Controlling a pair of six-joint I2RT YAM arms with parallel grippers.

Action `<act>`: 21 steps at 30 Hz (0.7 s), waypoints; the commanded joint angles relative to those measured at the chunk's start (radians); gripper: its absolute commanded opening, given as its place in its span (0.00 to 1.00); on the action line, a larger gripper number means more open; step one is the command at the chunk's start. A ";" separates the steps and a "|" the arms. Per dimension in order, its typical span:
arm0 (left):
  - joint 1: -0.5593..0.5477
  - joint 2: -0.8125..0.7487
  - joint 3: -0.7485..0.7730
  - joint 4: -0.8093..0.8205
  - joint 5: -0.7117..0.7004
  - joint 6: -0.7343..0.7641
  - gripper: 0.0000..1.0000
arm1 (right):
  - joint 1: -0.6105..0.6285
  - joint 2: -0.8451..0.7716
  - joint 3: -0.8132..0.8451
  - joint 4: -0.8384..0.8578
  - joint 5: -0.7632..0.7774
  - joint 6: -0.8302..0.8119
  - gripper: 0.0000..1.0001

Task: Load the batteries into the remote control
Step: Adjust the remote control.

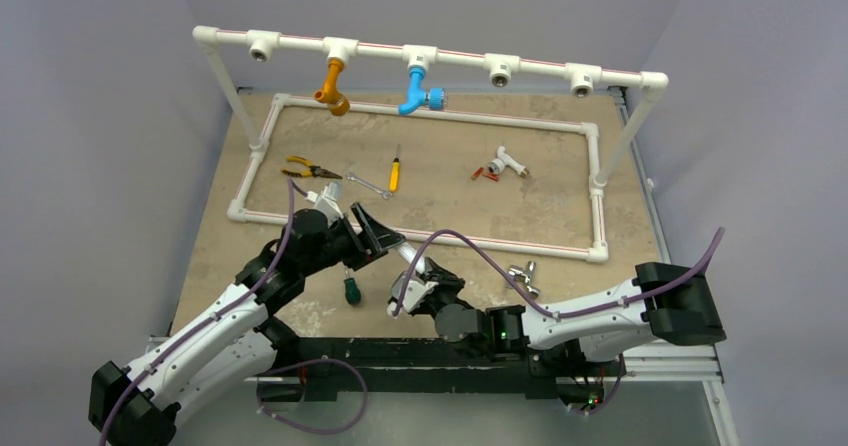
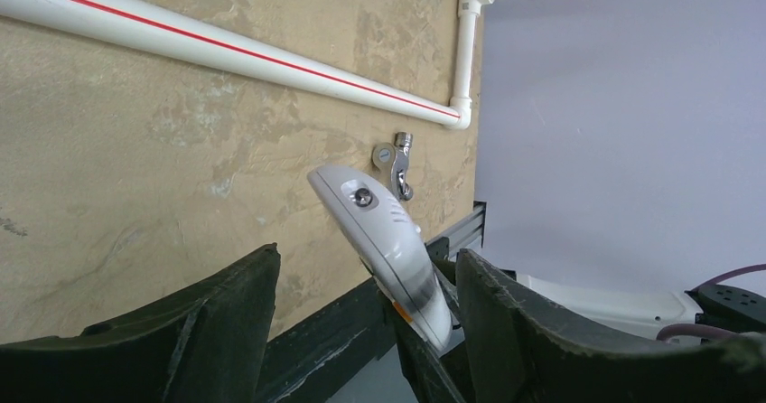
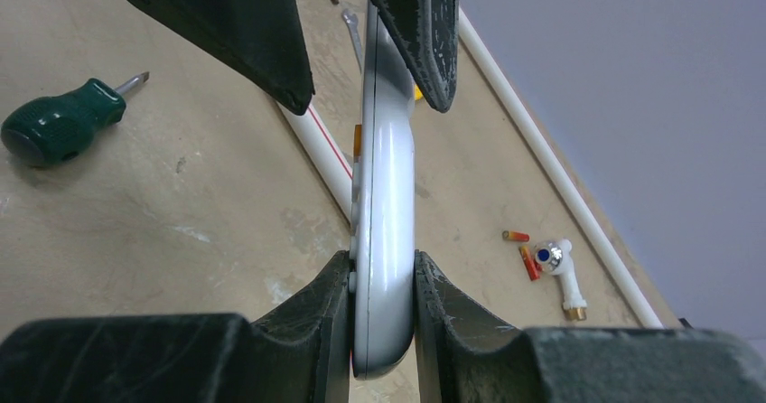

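Observation:
The white remote control [image 3: 387, 195] stands on edge, held up off the table. My right gripper [image 3: 381, 267] is shut on its near end. My left gripper [image 2: 368, 254] is open, and its fingers [image 3: 237, 19] straddle the remote's far end [image 2: 384, 231]. One finger lies close against the remote and the other stands apart. In the top view the left gripper [image 1: 378, 241] and the right gripper [image 1: 418, 278] meet at the remote [image 1: 407, 256] near the table's front. The two red-orange batteries [image 1: 485, 174] lie inside the pipe frame, also seen in the right wrist view [image 3: 524, 254].
A white T-fitting [image 1: 510, 163] lies beside the batteries. A metal tap fitting [image 1: 522, 278] lies right of my right gripper. A green screwdriver [image 1: 351, 289] lies below the left gripper. Pliers [image 1: 305, 171], a wrench [image 1: 368, 184] and a yellow screwdriver [image 1: 395, 173] lie inside the white pipe frame [image 1: 500, 244].

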 commanded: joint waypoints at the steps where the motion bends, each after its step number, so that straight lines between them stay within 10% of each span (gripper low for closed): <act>1: -0.006 0.007 0.025 0.046 -0.006 -0.032 0.69 | 0.010 -0.006 0.053 -0.016 -0.021 0.034 0.00; 21: -0.006 0.017 0.000 0.114 0.024 -0.047 0.42 | 0.024 0.040 0.084 -0.055 -0.032 0.031 0.00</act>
